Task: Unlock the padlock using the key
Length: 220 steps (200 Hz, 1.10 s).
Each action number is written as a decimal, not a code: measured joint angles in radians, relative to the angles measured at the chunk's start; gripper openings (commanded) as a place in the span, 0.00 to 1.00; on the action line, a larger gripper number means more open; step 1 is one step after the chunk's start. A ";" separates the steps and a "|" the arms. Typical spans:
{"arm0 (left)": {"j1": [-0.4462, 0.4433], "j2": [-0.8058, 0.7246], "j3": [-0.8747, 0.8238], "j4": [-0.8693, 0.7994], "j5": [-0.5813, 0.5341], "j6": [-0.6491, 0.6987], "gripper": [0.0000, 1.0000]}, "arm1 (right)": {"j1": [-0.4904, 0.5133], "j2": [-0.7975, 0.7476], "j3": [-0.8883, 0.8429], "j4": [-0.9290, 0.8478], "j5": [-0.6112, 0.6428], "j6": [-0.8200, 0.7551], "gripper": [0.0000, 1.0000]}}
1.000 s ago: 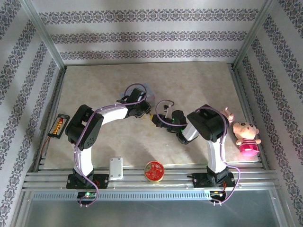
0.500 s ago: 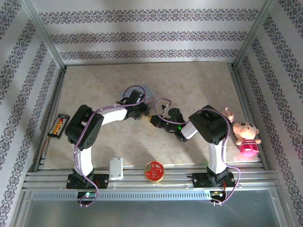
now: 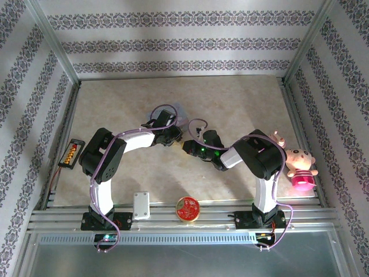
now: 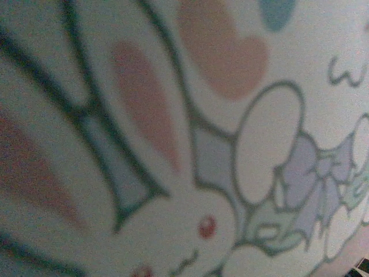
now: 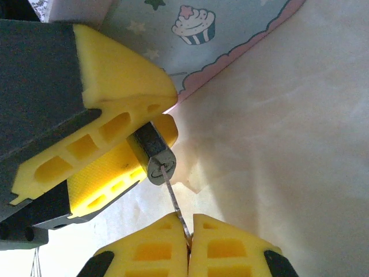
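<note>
Key tip at the keyhole, right arm shifted a little

Right wrist view: the small dark grey metal padlock (image 5: 151, 151) sits clamped between the yellow foam fingers of the left gripper (image 5: 163, 119), its keyhole face turned toward the camera. The thin silvery metal key (image 5: 174, 202) runs up from the right gripper (image 5: 189, 224), whose two yellow fingertips are pressed together on the blade. The key's tip meets the keyhole; how deep it sits, cannot tell. Just behind the left gripper is the pale blue rectangular tin (image 5: 230, 34) with a cupcake print and a pink edge, on the beige marbled table (image 5: 288, 144).

Left wrist view: a blurred close-up of the tin's cartoon rabbit print.

Top view: both grippers meet near the table's middle, the left (image 3: 174, 138) almost touching the right (image 3: 188, 148).

Against a second ago:
- the right arm's forearm has shifted a little lower and to the right, and a green light on it now faces the camera
- the gap between the two grippers is about the same
- the left arm holds much the same pose
- the pink plush pig (image 3: 300, 167), round red tin (image 3: 186, 208) and white rectangular box (image 3: 140, 205) lie where they did
</note>
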 measured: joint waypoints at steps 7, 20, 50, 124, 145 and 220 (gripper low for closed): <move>0.000 0.000 0.000 0.001 0.000 0.000 0.00 | -0.004 -0.002 0.002 -0.007 -0.006 0.003 0.00; 0.000 0.000 0.000 0.004 0.004 0.000 0.00 | -0.013 -0.008 0.005 -0.019 -0.020 0.007 0.00; 0.000 0.000 0.000 0.010 0.010 0.003 0.00 | -0.028 -0.014 0.013 -0.042 -0.052 0.011 0.00; 0.000 0.000 0.000 0.018 0.011 0.007 0.00 | -0.055 -0.026 0.044 -0.117 -0.105 0.007 0.00; 0.000 0.000 0.000 0.025 0.011 0.007 0.00 | -0.066 -0.029 0.060 -0.147 -0.124 -0.003 0.00; 0.006 -0.013 -0.013 0.036 0.019 -0.010 0.00 | -0.078 -0.059 0.078 -0.221 -0.144 -0.037 0.00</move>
